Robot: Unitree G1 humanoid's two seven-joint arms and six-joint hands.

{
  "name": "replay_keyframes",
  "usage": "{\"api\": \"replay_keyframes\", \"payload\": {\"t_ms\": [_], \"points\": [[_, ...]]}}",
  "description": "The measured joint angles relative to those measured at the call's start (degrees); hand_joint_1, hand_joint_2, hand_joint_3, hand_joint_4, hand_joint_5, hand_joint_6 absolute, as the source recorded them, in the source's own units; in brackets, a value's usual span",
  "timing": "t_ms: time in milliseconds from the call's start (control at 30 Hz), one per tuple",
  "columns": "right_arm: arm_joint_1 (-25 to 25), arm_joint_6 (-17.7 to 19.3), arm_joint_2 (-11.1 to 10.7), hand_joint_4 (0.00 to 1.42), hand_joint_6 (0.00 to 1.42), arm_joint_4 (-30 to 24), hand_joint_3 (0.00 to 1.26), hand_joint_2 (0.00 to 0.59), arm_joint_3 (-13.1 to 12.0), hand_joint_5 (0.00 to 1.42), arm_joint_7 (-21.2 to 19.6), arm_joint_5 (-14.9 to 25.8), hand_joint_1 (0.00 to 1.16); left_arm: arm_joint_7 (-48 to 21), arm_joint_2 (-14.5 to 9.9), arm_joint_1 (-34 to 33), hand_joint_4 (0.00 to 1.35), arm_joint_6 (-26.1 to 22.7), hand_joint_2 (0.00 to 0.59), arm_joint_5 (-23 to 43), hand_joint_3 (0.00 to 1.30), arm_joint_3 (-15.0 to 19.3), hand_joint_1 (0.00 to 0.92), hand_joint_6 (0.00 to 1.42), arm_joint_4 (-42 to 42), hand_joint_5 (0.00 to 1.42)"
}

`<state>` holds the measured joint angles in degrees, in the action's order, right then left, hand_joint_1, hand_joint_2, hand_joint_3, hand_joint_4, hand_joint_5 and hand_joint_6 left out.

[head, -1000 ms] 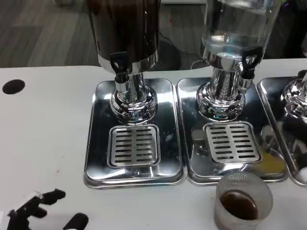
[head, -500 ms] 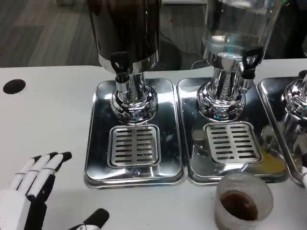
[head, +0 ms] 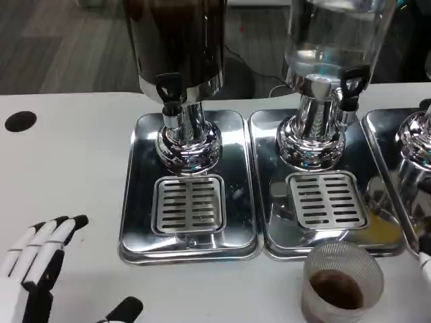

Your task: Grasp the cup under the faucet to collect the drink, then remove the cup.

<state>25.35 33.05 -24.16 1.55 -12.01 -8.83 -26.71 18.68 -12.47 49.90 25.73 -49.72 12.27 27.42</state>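
1. We find the cup (head: 342,281), holding dark drink, on the white table (head: 67,175) near the right drip tray (head: 269,229).
2. We note the left hand (head: 40,269) well apart at near left, fingers spread, holding nothing.

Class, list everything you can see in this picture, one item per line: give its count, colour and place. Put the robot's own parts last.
Drink dispensers: three. Dark-filled one rear left; clear one rear centre-right; a third cut off at the right edge.
Taps: two, black, one on the dark dispenser, one on the clear dispenser.
Drip trays: two full ones, shiny steel, with slotted grilles, left and right.
Cup: one, clear ribbed, brown drink inside, on the table in front of the right tray.
Table: white, with a black round hole far left.
Left hand: white and black, bottom left, fingers apart, holding nothing.
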Motion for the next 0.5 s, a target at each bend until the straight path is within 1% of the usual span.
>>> {"api": "replay_keyframes", "payload": {"t_ms": [100, 333, 500], "points": [[1.0, 0.0, 0.0, 0.04, 0.0, -0.2, 0.16, 0.494, 0.1, 0.01, 0.0, 0.2, 0.66, 0.2, 0.2, 0.0, 0.08, 0.6, 0.113, 0.6, 0.2, -0.2, 0.0, 0.43, 0.0, 0.15], [2.4, 0.4, -0.1, 0.04, 0.0, -1.0, 0.17, 0.485, 0.1, 0.01, 0.6, 2.2, 0.66, 0.7, 1.3, 0.1, 0.09, 1.0, 0.112, 1.8, 0.21, -2.1, 0.0, 0.43, 0.1, 0.15], [2.8, 0.6, -0.3, 0.05, 0.0, -1.3, 0.18, 0.481, 0.0, 0.02, 1.7, 3.7, 0.65, 0.7, 1.6, -0.2, 0.11, 1.0, 0.131, 2.2, 0.22, -2.4, 0.0, 0.45, 0.1, 0.17]]}}
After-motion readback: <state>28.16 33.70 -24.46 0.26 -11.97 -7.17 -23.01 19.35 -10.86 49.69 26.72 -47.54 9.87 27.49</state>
